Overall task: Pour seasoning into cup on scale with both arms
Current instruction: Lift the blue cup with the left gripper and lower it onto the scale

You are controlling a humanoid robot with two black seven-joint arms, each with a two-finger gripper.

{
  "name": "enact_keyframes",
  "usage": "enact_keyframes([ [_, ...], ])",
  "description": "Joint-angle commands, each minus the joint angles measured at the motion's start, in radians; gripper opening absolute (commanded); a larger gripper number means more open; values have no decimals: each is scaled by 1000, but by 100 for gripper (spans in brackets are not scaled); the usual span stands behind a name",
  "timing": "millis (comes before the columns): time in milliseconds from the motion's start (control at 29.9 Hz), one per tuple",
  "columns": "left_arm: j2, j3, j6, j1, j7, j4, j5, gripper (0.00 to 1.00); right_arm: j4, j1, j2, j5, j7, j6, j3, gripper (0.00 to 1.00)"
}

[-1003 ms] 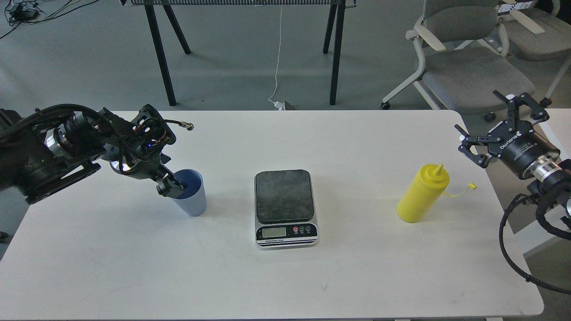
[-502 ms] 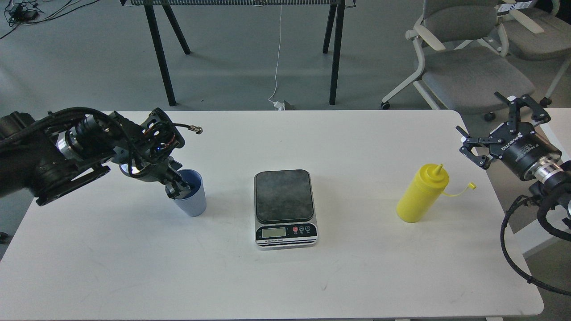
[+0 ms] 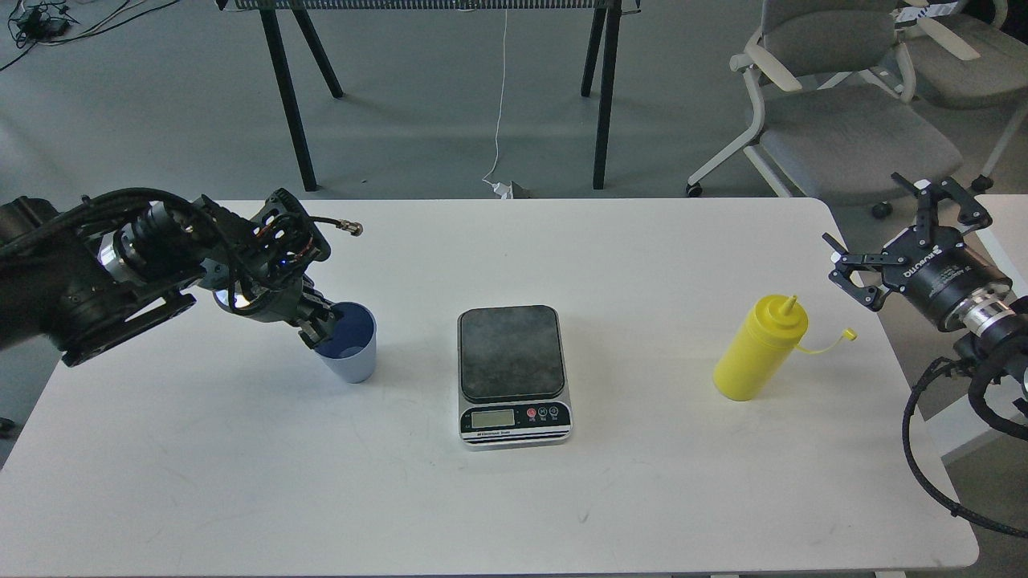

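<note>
**Left claw clamps cup rim as right claw waits wide open**

The left claw (image 3: 320, 331) pinches the near-left rim of the light blue-grey cup (image 3: 348, 353), its fingers closed on the wall with one inside the mouth. The cup leans slightly to the right, its base low on the white counter (image 3: 562, 498), left of the scale (image 3: 514, 373) and well apart from it. The scale's dark platform carries nothing. On the far right, the right claw (image 3: 899, 233) hangs past the counter's edge with its fingers spread wide, gripping nothing. The yellow seasoning bottle (image 3: 759, 349) stands upright to the right of the scale, its tethered cap hanging off to the right, close to the right claw but not touching it.

Compared with half a second ago, the cup has shifted slightly up and right and tilted, and the left claw sits at its rim rather than deep inside. The right claw has edged slightly rightward; bottle and scale are unmoved.
</note>
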Motion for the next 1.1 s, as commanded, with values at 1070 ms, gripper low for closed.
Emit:
enact_keyframes([
  [1070, -288, 1, 0, -198, 0, -40, -161, 5, 0, -1, -11, 0, 0, 0, 3, 99],
])
